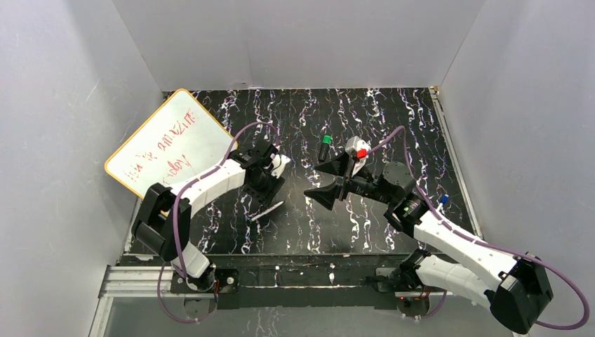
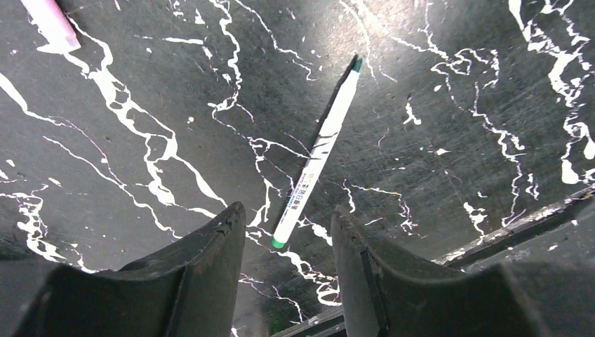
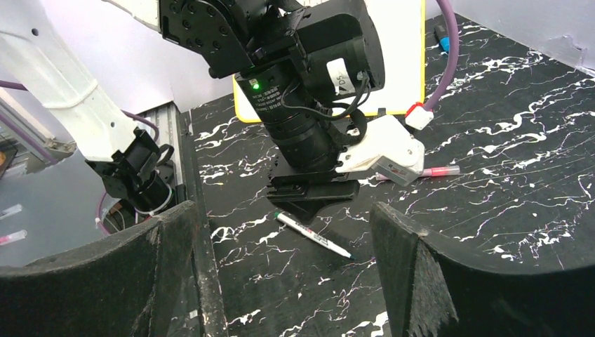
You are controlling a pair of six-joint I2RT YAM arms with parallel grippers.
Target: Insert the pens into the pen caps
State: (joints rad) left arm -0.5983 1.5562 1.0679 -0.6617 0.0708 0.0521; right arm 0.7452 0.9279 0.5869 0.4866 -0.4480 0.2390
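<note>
A slim white pen with a green end lies flat on the black marbled table. My left gripper hangs just above it, open, and the pen's green end shows between the fingertips without touching them. From above, the same pen lies just in front of the left gripper. My right gripper is wide open and empty, facing the left one across the pen. A black pen with a green tip sits behind it. A magenta pen lies beyond the left wrist. A pale pink piece is cut off by the frame edge.
A yellow-rimmed whiteboard with red writing leans at the back left. A small blue item lies by the table's right edge. White walls close in three sides. The left arm's purple cable loops above the table.
</note>
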